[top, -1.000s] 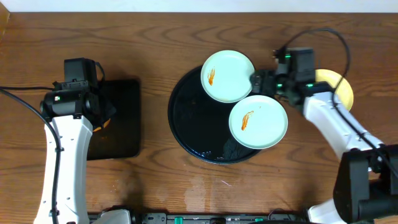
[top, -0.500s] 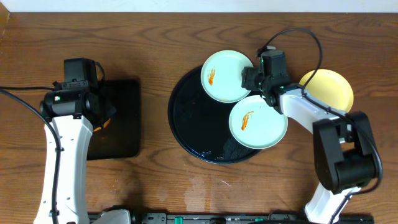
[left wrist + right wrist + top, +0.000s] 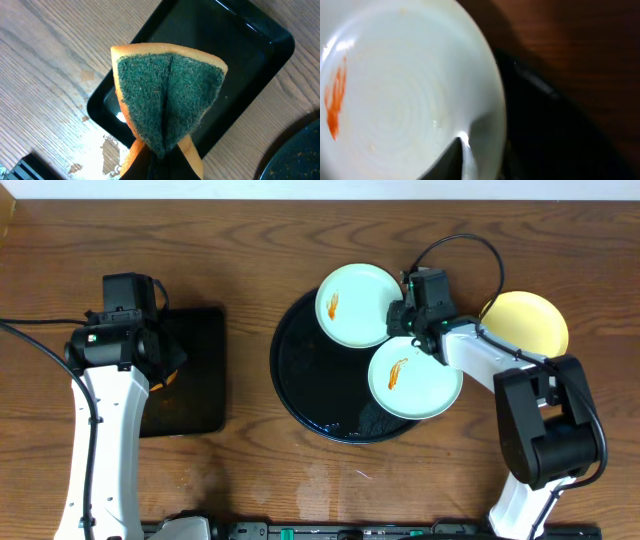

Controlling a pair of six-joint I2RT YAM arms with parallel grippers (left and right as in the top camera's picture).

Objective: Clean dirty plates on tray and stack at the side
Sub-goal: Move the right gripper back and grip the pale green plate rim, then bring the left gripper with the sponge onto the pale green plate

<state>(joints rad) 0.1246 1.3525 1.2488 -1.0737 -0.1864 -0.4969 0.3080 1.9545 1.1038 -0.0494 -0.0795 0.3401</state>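
**Item 1. Right gripper (image 3: 400, 317).** Sits at the right-hand rim of the upper mint plate (image 3: 352, 305). The wrist view shows one finger (image 3: 456, 164) lying over the inner lip. The other is faint, just outside the rim, and the jaws are still closing, not yet clamped on the rim.

**Item 2. Upper mint plate.** Lies across the far rim of the round tray (image 3: 300, 375). It has one orange smear (image 3: 334, 102), well away from the finger.

**Item 3. Lower mint plate (image 3: 415, 377).** Also smeared, on the tray's right side. Its rim is just beside the upper plate's, under the right wrist.

**Item 4. Yellow plate (image 3: 528, 323).** On the bare tabletop (image 3: 260, 240) to the right, with no smear visible.

**Item 5. Left gripper (image 3: 160, 161).** Closed on a folded sponge (image 3: 167, 95), green face out, above the rectangular tray (image 3: 250, 55) and well apart from the plates.

**Handling note (judgement).** The step in hand looks like securing the upper plate for wiping.
- Bite deep enough on the rim that the plate cannot pivot.
- Steady or lift it without dragging across the lower plate.
- Keep the smeared face level and open to the sponge.
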